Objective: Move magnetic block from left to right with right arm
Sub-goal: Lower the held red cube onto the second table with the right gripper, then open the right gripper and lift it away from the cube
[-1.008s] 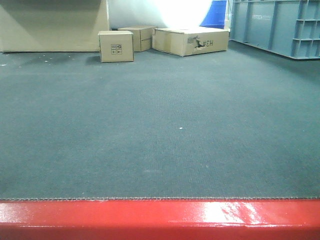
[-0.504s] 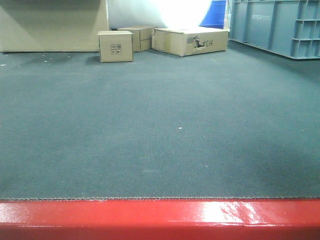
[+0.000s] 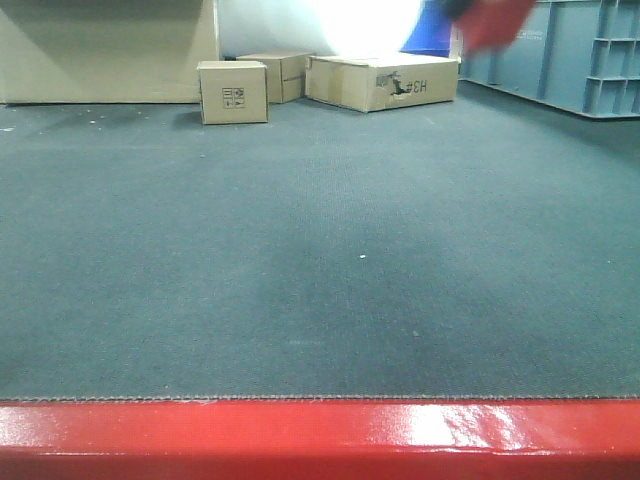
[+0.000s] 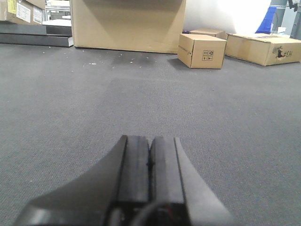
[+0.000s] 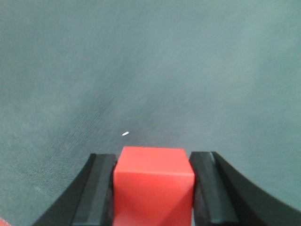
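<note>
I've got the magnetic block (image 5: 154, 181) pinched square between the fingers of the right gripper (image 5: 154, 188), pads flat on its two side faces, and it hangs clear above the dark carpeted surface (image 5: 188, 70), showing only as a red blur at the top right of the front view. A cube has no long axis to mind, so I judge what matters is a straight drop on the right side. The left gripper (image 4: 150, 165) sits low with its fingers pressed together, holding nothing, so the right arm alone is placed for this.
</note>
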You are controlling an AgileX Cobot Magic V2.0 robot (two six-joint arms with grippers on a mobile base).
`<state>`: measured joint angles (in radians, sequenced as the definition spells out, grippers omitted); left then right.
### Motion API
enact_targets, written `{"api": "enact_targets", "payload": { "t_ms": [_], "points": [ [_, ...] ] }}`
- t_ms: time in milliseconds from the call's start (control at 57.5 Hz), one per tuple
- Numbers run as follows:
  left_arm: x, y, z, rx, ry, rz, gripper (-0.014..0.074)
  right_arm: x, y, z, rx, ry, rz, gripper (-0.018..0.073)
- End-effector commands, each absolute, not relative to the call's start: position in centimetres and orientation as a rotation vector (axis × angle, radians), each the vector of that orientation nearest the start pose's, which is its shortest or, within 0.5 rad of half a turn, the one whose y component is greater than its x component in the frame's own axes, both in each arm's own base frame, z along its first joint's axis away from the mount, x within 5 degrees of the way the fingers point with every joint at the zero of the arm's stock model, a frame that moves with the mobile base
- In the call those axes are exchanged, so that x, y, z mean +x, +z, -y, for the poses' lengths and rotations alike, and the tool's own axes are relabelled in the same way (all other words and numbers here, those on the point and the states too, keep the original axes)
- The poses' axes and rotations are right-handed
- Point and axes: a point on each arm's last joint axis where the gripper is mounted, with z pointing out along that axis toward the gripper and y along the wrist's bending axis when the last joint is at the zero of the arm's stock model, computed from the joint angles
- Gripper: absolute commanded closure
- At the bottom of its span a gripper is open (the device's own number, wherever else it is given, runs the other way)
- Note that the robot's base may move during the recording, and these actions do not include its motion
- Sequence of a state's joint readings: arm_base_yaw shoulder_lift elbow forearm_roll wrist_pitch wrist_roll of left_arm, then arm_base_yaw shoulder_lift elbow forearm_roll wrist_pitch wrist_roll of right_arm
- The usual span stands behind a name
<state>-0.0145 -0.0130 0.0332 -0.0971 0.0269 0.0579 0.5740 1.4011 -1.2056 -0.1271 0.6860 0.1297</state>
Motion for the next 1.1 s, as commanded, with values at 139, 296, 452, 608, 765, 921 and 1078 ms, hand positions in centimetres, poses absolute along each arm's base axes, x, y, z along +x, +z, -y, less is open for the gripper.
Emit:
{"api": "enact_targets", "payload": {
  "t_ms": [139, 296, 452, 608, 765, 921, 1078],
  "points": [
    [5.6, 20.6, 0.0, -0.031, -0.047, -1.445, 0.0722, 30.5, 30.4, -19.3, -0.637, 0.183, -2.361, 0.0459],
    [5.6, 20.6, 0.0, -0.031, -0.047, -1.445, 0.0722, 32.0, 26.7, -20.2, -0.666, 0.15, -2.448, 0.0459],
    [5.6, 20.6, 0.0, -0.031, -0.047, -1.445, 0.0722, 32.4, 25.3, -20.5, -0.677, 0.137, -2.484, 0.0459],
    [5.6, 20.6, 0.0, -0.031, -0.047, -1.445, 0.0722, 32.4, 25.3, -20.5, -0.677, 0.137, -2.484, 0.0358],
    [5.6, 20.6, 0.0, -0.031, -0.047, -1.445, 0.0722, 32.2, 25.7, -20.4, -0.67, 0.143, -2.481, -0.0025],
    [5.6, 20.6, 0.0, -0.031, -0.047, -1.445, 0.0722, 31.7, 27.2, -20.1, -0.658, 0.159, -2.443, -0.0046],
    [5.6, 20.6, 0.0, -0.031, -0.047, -1.445, 0.0722, 30.1, 30.9, -19.0, -0.614, 0.206, -2.358, 0.0114]
  ]
}}
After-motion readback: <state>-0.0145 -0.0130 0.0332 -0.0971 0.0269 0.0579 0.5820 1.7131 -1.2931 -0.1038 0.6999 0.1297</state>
